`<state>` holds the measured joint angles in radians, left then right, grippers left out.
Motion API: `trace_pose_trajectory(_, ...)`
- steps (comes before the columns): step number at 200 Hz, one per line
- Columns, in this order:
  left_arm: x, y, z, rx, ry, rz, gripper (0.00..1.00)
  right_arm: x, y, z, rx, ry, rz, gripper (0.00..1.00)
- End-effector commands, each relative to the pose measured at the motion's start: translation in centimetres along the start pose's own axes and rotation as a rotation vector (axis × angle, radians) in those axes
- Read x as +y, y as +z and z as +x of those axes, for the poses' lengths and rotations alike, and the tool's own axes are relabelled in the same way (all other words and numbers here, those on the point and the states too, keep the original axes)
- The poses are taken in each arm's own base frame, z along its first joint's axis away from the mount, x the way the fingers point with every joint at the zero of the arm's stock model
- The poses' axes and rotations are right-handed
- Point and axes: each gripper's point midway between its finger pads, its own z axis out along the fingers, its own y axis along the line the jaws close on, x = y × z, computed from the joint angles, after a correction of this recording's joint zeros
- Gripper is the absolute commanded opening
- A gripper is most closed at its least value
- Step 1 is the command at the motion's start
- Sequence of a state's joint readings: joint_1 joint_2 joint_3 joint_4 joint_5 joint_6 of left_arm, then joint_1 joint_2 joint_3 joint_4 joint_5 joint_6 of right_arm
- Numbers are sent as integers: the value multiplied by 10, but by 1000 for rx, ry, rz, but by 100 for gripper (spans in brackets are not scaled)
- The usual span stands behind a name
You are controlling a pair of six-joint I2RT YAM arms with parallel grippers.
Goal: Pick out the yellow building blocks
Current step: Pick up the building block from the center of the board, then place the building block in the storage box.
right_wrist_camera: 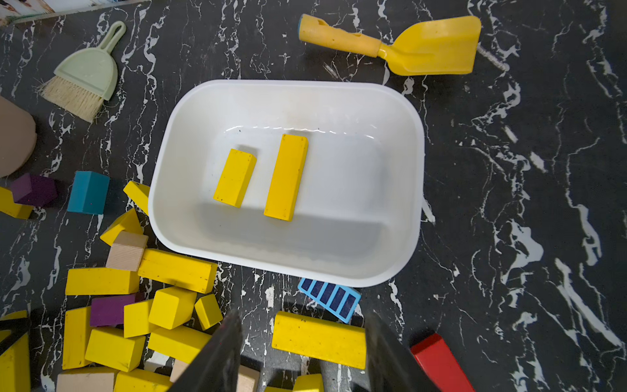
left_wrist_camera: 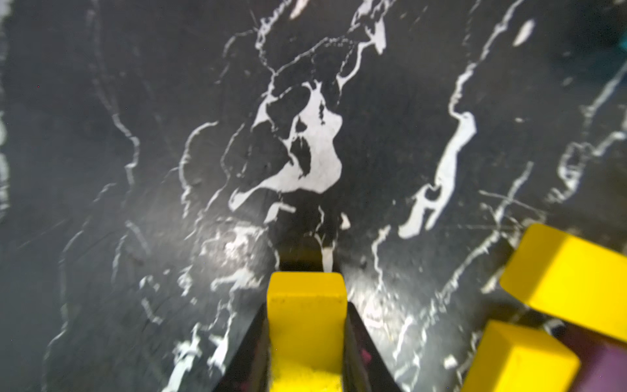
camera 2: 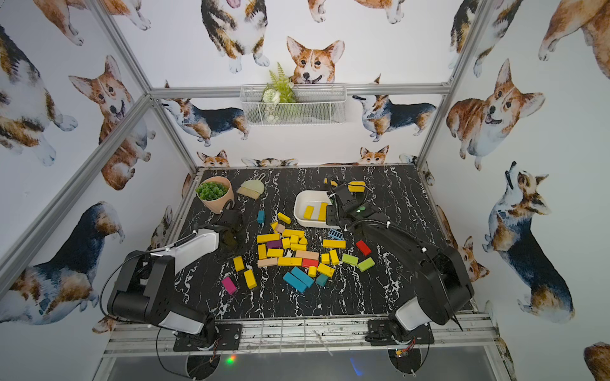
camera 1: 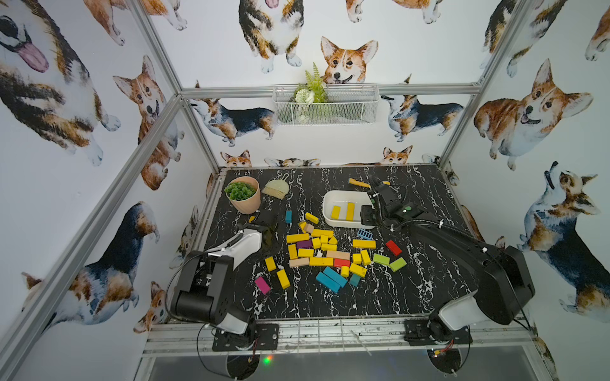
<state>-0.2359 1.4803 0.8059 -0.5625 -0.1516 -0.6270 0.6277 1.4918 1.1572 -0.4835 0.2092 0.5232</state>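
Observation:
Several yellow building blocks (camera 1: 297, 238) lie mixed with other colours in a pile at mid-table. Two more yellow blocks (right_wrist_camera: 234, 177) (right_wrist_camera: 286, 177) rest in the white bin (right_wrist_camera: 420, 169). My left gripper (left_wrist_camera: 307, 305) is shut on a yellow block (left_wrist_camera: 305, 325) just left of the pile; in a top view this gripper (camera 1: 268, 235) is dark and the held block is hidden. My right gripper (right_wrist_camera: 302, 353) hovers open by the bin's near edge (camera 1: 346, 224), holding nothing, with a yellow bar (right_wrist_camera: 319, 339) on the table below it.
A pink plant pot (camera 1: 246, 204) and a small green brush (camera 1: 276, 188) stand at the back left. A yellow plastic shovel (right_wrist_camera: 407, 44) lies behind the bin. Blue (camera 1: 331, 278), red (camera 1: 393, 247), green (camera 1: 381, 259), purple and tan blocks sit among the yellow ones.

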Motion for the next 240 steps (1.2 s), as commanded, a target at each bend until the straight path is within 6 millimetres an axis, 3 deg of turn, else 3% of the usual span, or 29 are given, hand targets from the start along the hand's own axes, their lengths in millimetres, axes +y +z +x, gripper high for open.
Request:
trace_pose_trajectory(1, 5, -26, -11, -54, 18, -7, 13, -3, -3, -4, -9, -11, 19, 60)
trace_pose_trajectory(7, -4, -44, -27, -103, 18, 28, 12, -4, -3, -4, -13, -11, 22, 60)
trace_pose_trajectory(29, -21, -83, -44, -184, 55, 90, 11, -7, -3, -3, -21, 1, 29, 60)
trace_pose_trajectory(45, -49, -109, -52, -252, 114, 136, 11, -11, -2, 2, -17, 15, 35, 60)
trace_pose_trajectory(67, -113, -135, -50, -312, 213, 232, 11, -14, -4, 7, -4, 23, 43, 60)
trace_pose_trajectory(101, -220, -155, -39, -334, 379, 370, 12, -32, -14, 12, -7, 30, 101, 60)
trace_pose_trajectory(127, -293, -149, -30, -305, 504, 445, 12, -49, -25, 13, -46, 69, 132, 59)
trace_pose_trajectory(152, -341, -139, -31, -266, 586, 486, 12, -57, -33, 13, -70, 99, 129, 59)
trace_pose_trajectory(207, -409, -112, -16, -194, 623, 574, 13, -72, -47, 17, -92, 97, 163, 59)
trace_pose_trajectory(240, -429, -78, -5, -138, 614, 561, 13, -76, -54, 16, -109, 101, 169, 59)
